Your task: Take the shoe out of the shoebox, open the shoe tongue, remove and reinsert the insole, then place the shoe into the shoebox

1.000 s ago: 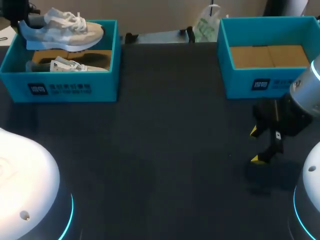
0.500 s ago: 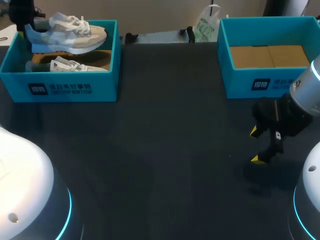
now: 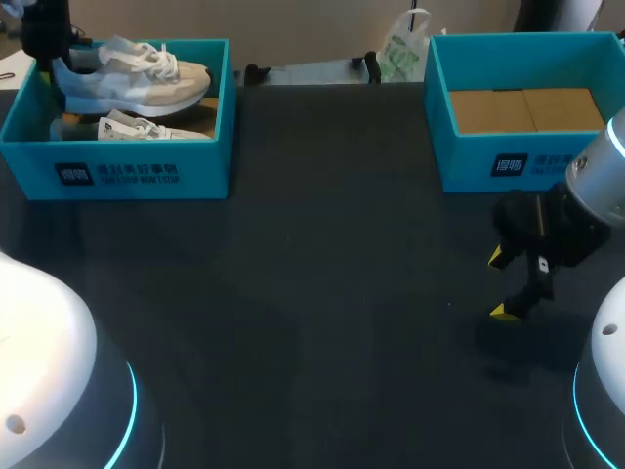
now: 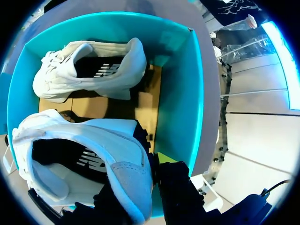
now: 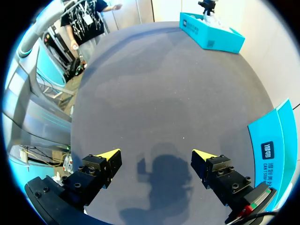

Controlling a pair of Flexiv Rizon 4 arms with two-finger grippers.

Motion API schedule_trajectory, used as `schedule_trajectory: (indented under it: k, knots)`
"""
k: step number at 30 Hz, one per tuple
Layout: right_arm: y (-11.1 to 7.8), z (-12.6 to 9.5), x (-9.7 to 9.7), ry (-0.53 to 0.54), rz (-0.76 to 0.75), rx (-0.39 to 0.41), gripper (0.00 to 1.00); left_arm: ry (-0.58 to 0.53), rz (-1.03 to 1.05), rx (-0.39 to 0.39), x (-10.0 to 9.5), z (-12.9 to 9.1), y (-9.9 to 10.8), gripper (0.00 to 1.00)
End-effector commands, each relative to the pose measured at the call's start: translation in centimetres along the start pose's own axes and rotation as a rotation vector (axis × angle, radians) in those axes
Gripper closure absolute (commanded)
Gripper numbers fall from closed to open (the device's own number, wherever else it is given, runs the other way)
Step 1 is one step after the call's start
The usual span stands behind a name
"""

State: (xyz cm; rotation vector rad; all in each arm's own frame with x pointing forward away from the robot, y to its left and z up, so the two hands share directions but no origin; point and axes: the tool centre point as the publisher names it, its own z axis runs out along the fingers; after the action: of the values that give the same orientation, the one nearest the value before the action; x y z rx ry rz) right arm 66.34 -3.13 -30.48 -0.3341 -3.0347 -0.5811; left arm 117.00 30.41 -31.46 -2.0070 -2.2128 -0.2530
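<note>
Head view first: the left claw [image 3: 54, 57] is up at the far corner of the left shoebox [image 3: 127, 176], clamped on the heel of the white sneaker [image 3: 137, 83]. Over the last second that sneaker has come down into the box with its toe still pointing right, and it now hangs across the box above the second sneaker [image 3: 137, 127], which lies on the cardboard floor. I read that as the final placing step under way, not finished: the sneaker is being lowered back into the box, not yet let go. The right claw [image 3: 500, 283] has not budged, hanging above the dark table [image 3: 322, 293] just in front of the right shoebox [image 3: 488, 161].

Left wrist view: the white sneaker [image 4: 89, 159] fills the space right at the left claw [image 4: 150, 183], heel collar pinched between the two dark fingers, toe pointing away. Beyond it, the second sneaker [image 4: 93, 70] sits deeper in the left shoebox [image 4: 187, 93], clear of the held one.

Right wrist view: the right claw [image 5: 157, 157] is spread wide with nothing between its yellow tips, only bare table beneath. The left shoebox [image 5: 211, 35] is well apart, far ahead across the table.
</note>
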Motion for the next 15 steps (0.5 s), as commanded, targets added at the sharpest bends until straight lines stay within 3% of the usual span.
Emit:
schedule_trajectory:
  k: [1, 15]
  knots:
    - [0.0, 0.0, 0.1, -0.002, 0.000, 0.001, 0.00, 0.006, 0.000, -0.004, -0.2, 0.6, -0.7, 1.00]
    - [0.0, 0.0, 0.1, -0.002, 0.000, 0.001, 0.00, 0.010, -0.034, 0.005, -0.7, 1.5, 1.6, 1.00]
